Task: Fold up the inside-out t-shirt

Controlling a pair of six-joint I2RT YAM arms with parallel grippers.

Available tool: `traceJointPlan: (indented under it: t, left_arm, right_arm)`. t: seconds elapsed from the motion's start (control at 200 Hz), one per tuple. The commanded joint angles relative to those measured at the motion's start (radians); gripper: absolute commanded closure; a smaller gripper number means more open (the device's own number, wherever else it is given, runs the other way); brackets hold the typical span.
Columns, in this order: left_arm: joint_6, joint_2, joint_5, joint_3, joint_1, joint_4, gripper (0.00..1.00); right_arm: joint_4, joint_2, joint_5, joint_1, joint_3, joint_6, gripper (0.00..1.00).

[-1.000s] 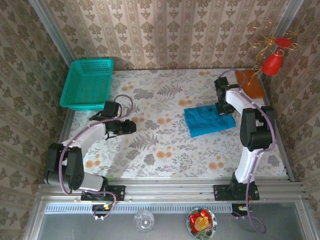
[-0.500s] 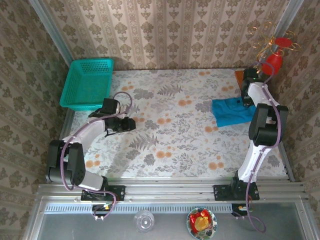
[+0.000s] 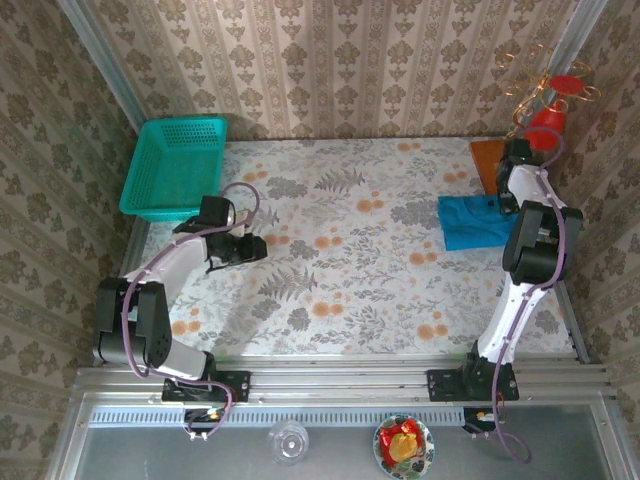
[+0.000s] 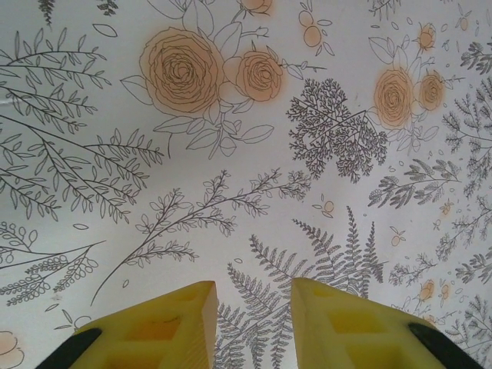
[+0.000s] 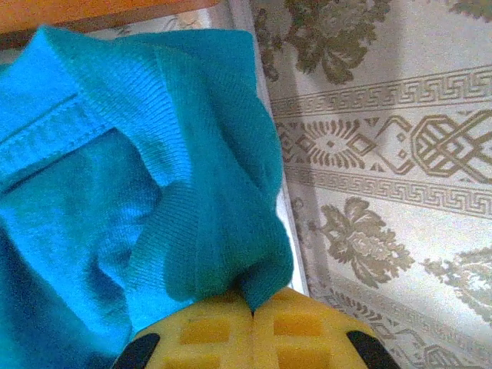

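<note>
From above, the shirt [image 3: 476, 221] is a compact teal bundle at the right edge of the floral bench [image 3: 350, 290]. It sits just below an orange-brown board [image 3: 489, 164] and well apart from the teal basket [image 3: 176, 165] at the upper left. That view is too small to show the grip on the shirt. The right wrist view supplies it: ribbed, stitched fabric spreads over the left and middle of the frame. A strip of the orange board runs along the top left, and the bench's metal edge and patterned wall are on the right. The right arm [image 3: 535, 245] rises from its base at the lower right, folds at an elbow beside the shirt, and reaches up toward the upper right corner. The right gripper [image 5: 252, 307] has its yellow pads pressed together, pinching a bunched fold of the shirt that hangs down into them. The left arm [image 3: 165, 275] rises from the lower left and stretches rightward, its wrist below the basket. The left gripper [image 3: 254, 247] points right over bare bench. In the left wrist view its two yellow fingers [image 4: 181, 319] stand a narrow gap apart at the bottom of the frame. Only printed flowers and ferns show between and beyond them, and nothing is held. The fingertips do not touch the bench.
</note>
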Motion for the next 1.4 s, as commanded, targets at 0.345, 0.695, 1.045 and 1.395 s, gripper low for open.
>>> traceJointPlan:
  t: [0.345, 0.695, 1.045, 1.395]
  left_arm:
    - [0.041, -0.013, -0.106, 0.023, 0.036, -0.044, 0.42]
    - [0.025, -0.146, -0.342, -0.048, 0.052, 0.055, 0.00]
    - [0.172, -0.314, -0.590, -0.287, 0.055, 0.444, 0.00]
    - [0.350, -0.217, -0.542, -0.450, 0.096, 0.914, 0.00]
  right_arm:
    - [0.049, -0.104, 0.131, 0.015, -0.055, 0.147, 0.25]
    - [0.063, -0.333, -0.069, 0.111, -0.285, 0.326, 0.00]
    - [0.608, -0.633, -0.339, 0.290, -0.789, 0.297, 0.03]
    - [1.256, -0.709, -0.338, 0.364, -1.176, 0.282, 0.02]
